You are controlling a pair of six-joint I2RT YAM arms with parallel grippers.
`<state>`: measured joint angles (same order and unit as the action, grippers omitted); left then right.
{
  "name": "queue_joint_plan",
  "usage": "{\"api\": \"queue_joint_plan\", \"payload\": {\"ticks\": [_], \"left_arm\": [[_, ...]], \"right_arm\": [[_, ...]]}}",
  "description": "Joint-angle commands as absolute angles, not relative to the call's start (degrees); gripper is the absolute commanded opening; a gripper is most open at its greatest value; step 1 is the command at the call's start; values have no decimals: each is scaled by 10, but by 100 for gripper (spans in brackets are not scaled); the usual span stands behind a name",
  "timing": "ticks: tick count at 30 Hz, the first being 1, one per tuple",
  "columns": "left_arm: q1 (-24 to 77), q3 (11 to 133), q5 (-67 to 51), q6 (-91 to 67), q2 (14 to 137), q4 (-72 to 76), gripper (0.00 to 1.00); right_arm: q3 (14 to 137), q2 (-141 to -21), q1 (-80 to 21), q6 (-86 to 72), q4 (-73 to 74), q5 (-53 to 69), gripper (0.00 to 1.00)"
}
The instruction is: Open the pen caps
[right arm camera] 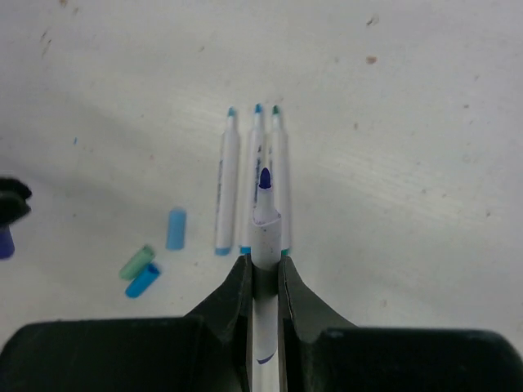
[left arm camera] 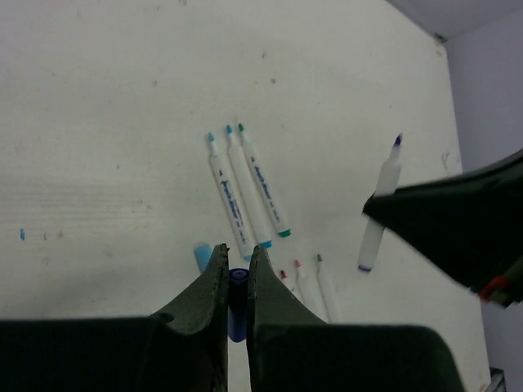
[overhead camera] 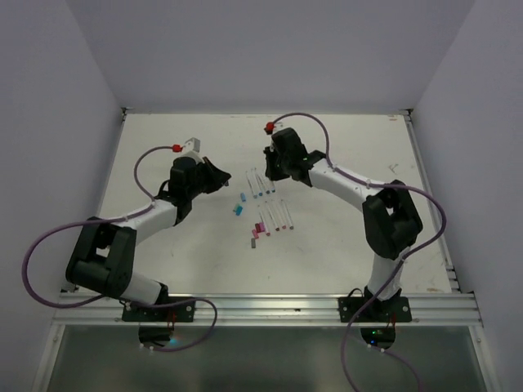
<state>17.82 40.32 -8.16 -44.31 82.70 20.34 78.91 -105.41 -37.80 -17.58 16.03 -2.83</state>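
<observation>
While your left fingers [left arm camera: 214,290] pinched the dark blue cap [left arm camera: 237,304] at bottom centre of their view and your right fingers [right arm camera: 288,286] clamped its bared pen [right arm camera: 263,224], you wanted a slow, level set-down: cap beside the loose caps [right arm camera: 176,229] at lower left, without rolling.

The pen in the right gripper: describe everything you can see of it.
The pen has a slim white barrel, plastic by its look, and a bare dark blue felt tip. The right gripper is shut on its barrel, tip pointing away from the wrist, above three pens lying on the table. The left gripper is shut on a dark blue cap.
</observation>
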Motion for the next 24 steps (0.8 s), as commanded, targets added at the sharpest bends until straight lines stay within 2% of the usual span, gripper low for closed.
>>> {"api": "queue_joint_plan", "payload": {"ticks": [1,7,15,17,18,24], "left_arm": [[180,377,-134,-393,866,212,0],[180,379,-156,-386,934,236,0],[180,385,-157,-374,962,250,0],[180,379,-157,-375,969,257,9],[180,377,-157,-376,970,266,10],[180,378,-154,-381,994,277,29]], "right_arm": [[852,-1101,-345,-121,185,-3,0],[918,-1194,-323,-98,178,22,0],[961,-1249,-312,-94,181,22,0],[962,-1255,-309,-96,181,26,0],[960,-1257,-309,-97,177,37,1],[958,-1267,-308,-112,169,49,15]]}}
